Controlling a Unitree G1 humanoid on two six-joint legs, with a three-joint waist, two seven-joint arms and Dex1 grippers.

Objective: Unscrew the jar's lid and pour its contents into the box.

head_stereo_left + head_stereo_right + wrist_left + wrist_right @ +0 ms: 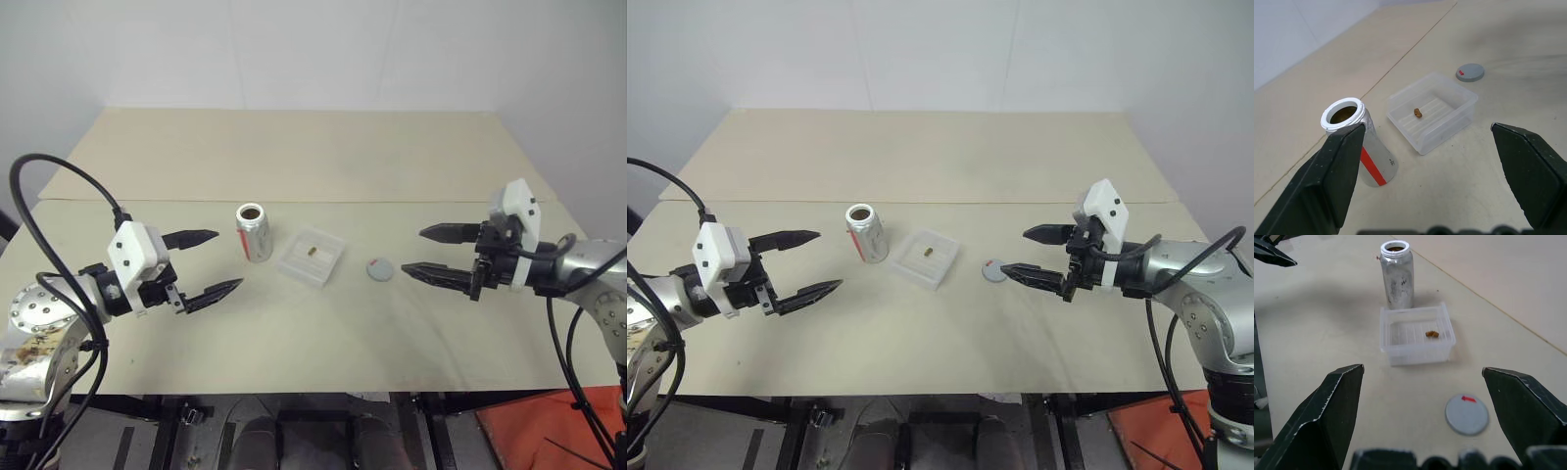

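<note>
- The small silver cylindrical jar (pixel 254 233) is seen upright near mid-table, mouth up and uncapped.
- Just right of it lies the shallow transparent square box (pixel 312 257), with the tiny brownish piece (pixel 311 252) inside.
- The flat grey round lid (pixel 380 268) is laid flat farther right.
- The left gripper (pixel 207 262) and right gripper (pixel 431 252) are held wide open, empty, apart from everything.
</note>
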